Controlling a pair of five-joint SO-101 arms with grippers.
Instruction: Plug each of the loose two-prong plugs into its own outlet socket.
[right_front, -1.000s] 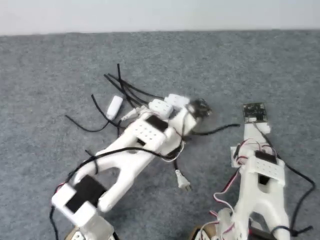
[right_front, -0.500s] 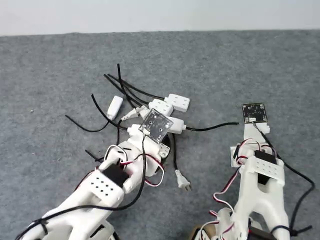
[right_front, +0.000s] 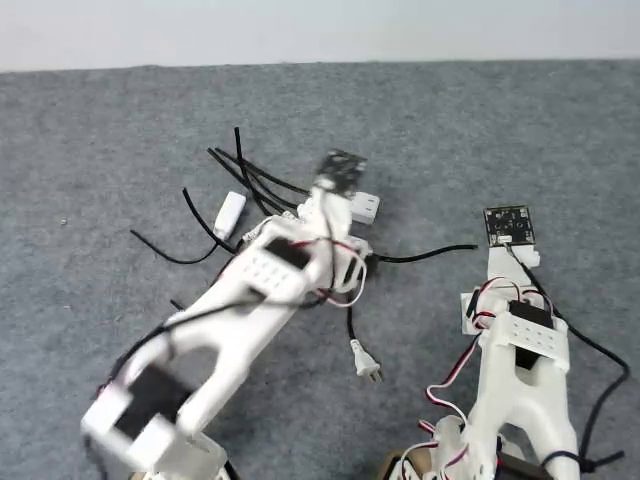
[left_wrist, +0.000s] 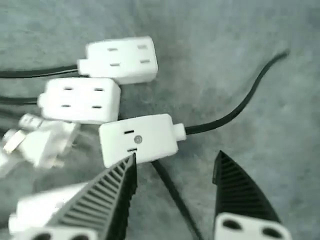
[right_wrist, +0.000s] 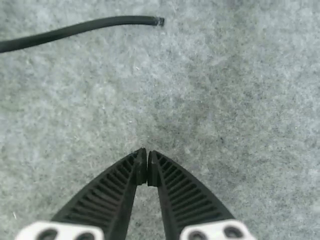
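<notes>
Three white outlet sockets lie together on the grey carpet: one (left_wrist: 120, 59), a second (left_wrist: 80, 100) beside it, and a third (left_wrist: 139, 139) with a black cord (left_wrist: 235, 107). My left gripper (left_wrist: 176, 157) hangs open just over the third socket, one fingertip (left_wrist: 131, 165) at its edge, holding nothing. A white two-prong plug (left_wrist: 37, 140) lies beside the sockets. In the high view my left arm (right_front: 270, 275) covers most of the cluster; one socket (right_front: 364, 206) shows. Another loose plug (right_front: 368, 368) lies nearer the front. My right gripper (right_wrist: 147, 167) is shut and empty above bare carpet.
Several black cords (right_front: 250, 175) fan out behind and left of the sockets, with a small white plug body (right_front: 229, 213) among them. A cord end (right_wrist: 159, 21) lies ahead of my right gripper. My right arm (right_front: 525, 350) stands at the right; open carpet lies beyond it.
My left arm pulled back toward the front half a second ago, then swung forward again over the socket cluster. The right arm, sockets and loose plugs have not moved.
</notes>
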